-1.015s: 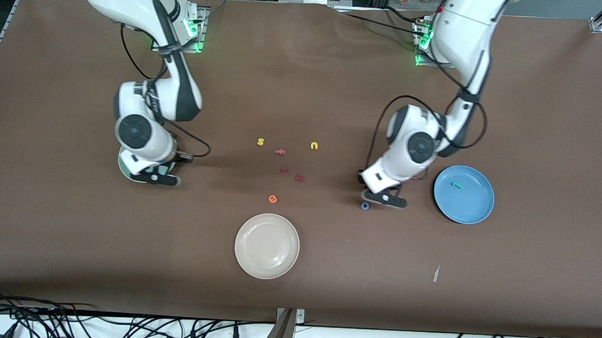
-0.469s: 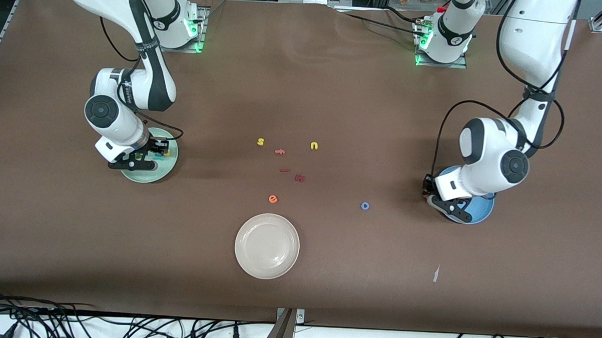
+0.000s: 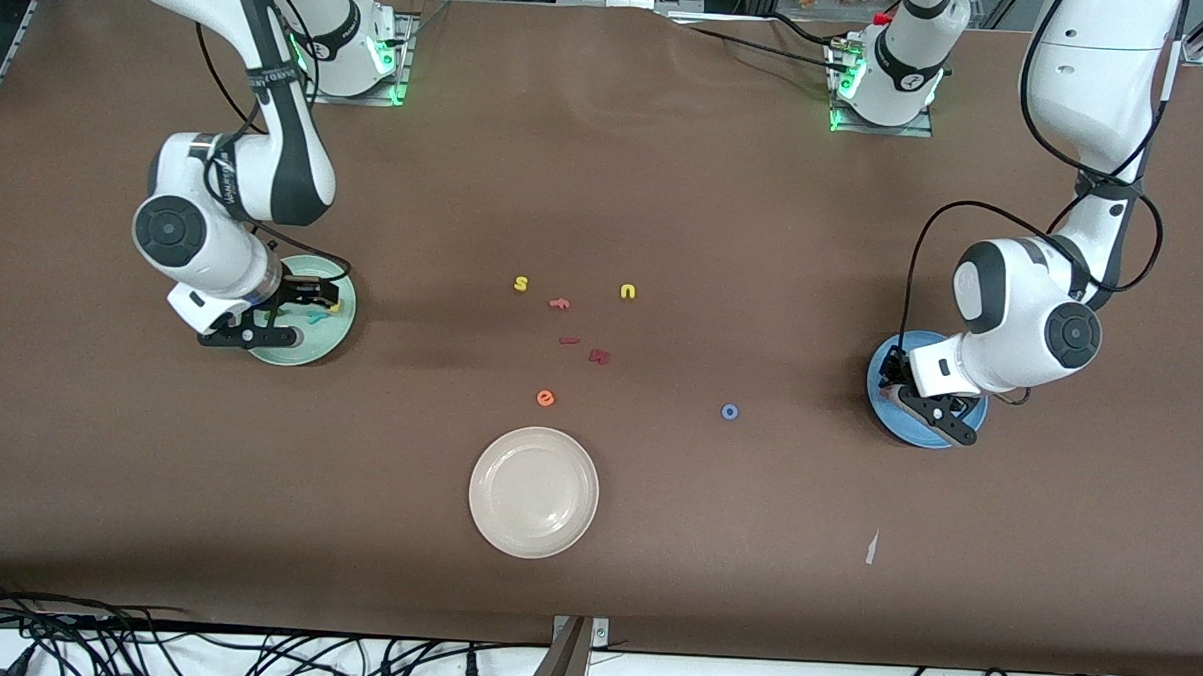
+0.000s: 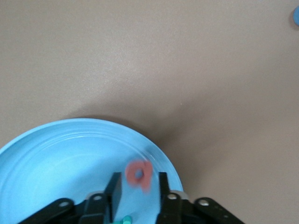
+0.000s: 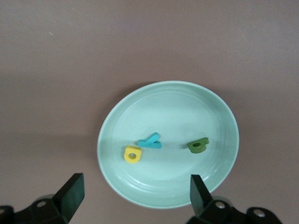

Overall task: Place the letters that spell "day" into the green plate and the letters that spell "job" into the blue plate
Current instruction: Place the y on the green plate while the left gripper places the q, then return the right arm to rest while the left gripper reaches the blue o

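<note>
You have a brown table with three plates on it. The green plate lies at the right arm's end, the blue plate at the left arm's end, and a cream-white plate sits nearest the front camera.

Your right gripper hangs over the green plate with its claw spread wide and nothing in it. The left gripper hangs over the blue plate with its fingers a little apart. The salmon-red b is between them, with a gap on each side.

In the green plate lie the dark green d, the cyan y and the yellow a. A teal letter shows in the blue plate. The blue o lies on the table, between the cream-white and blue plates.
</note>
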